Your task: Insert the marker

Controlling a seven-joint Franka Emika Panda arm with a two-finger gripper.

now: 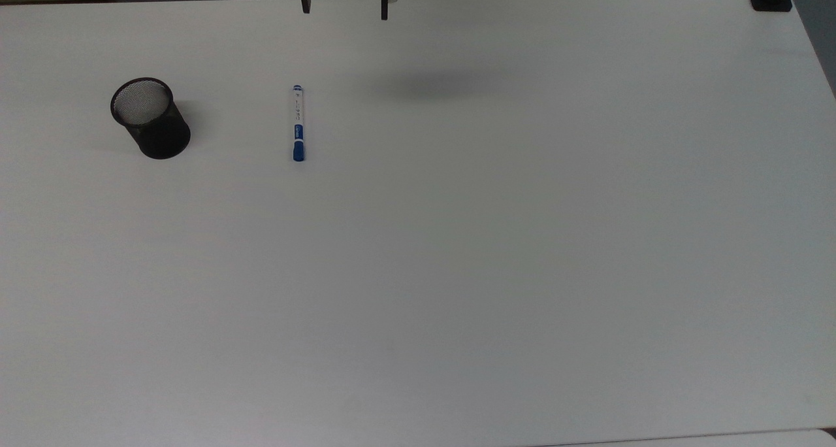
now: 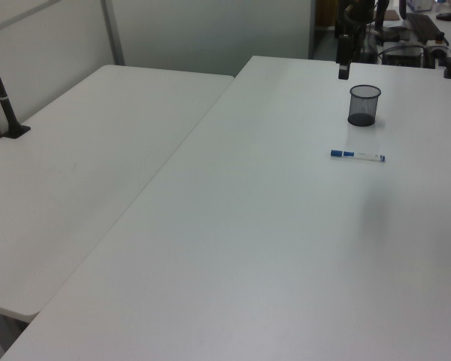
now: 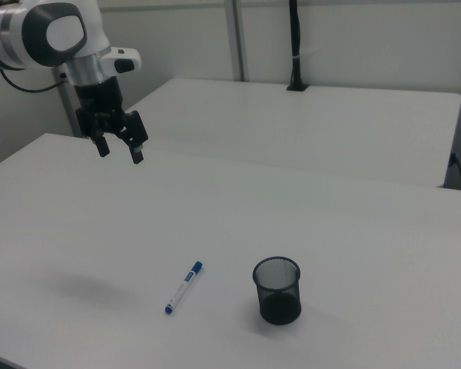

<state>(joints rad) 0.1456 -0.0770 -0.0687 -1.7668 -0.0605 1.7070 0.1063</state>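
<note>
I see the marker (image 1: 298,123) lying flat on the white tabletop (image 1: 457,251), well apart from my gripper (image 3: 121,147) and untouched. In the top view it runs straight up and down the frame, blue cap toward the bottom, small blue end toward the top. The black mesh cup (image 1: 150,117) stands upright to the top view's left of it, near but not touching, its mouth open and nothing inside that I can make out. In the right view the marker (image 3: 184,287) sits to the left of the cup (image 3: 277,290), angled, with the cap nearer the cup. My gripper hangs in the air above the tabletop, up by the far edge in the top view (image 1: 344,6), its fingers (image 3: 137,152) spread wide with nothing between them. A soft shadow (image 1: 437,84) falls on the tabletop right of the marker in the top view.
</note>
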